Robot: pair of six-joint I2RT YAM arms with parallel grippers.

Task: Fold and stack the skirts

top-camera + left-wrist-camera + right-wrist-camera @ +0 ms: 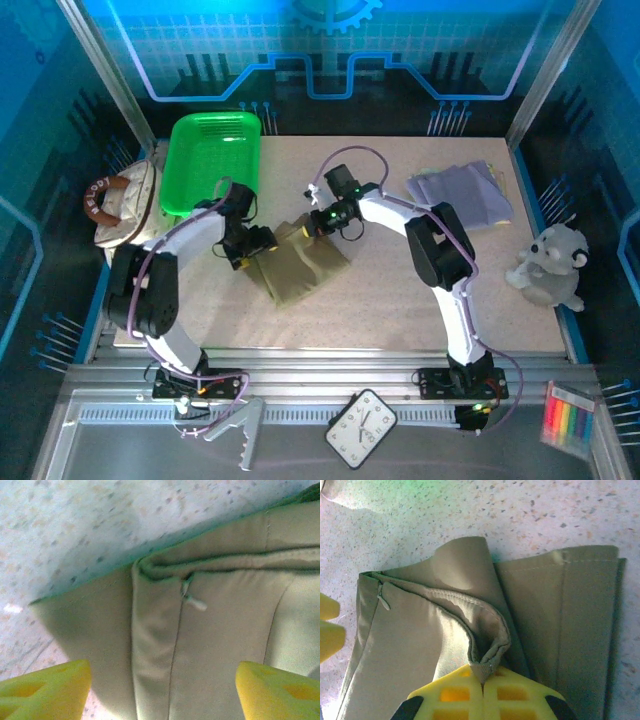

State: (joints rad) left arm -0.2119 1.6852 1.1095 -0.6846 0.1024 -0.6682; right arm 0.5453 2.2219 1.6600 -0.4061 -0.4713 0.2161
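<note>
A handbag (115, 205) sits at the table's left edge, with a green basket (212, 165) just right of it at the far side. The left gripper (250, 246) is down at the left edge of the khaki skirt (303, 268). The skirt lies part-folded on the table (400, 300) a little left of centre, between the two arms. In the left wrist view the yellow fingers (47, 690) stand wide apart on either side of a seam and a small zip pull (192, 600), with nothing clamped between them. Whether their tips touch the cloth I cannot tell. The right gripper (314, 223) is at the skirt's far edge. Its jaws are pressed tight together on a raised fold of the waistband (485, 650), which stands up off the layer beneath. Further right, near the far right corner, a lavender skirt (462, 192) lies folded, well apart from the khaki one. A plush toy (550, 265) sits at the right edge. On the near rail lie a clock (360, 428) and, to its right, a pack of markers (568, 418).
</note>
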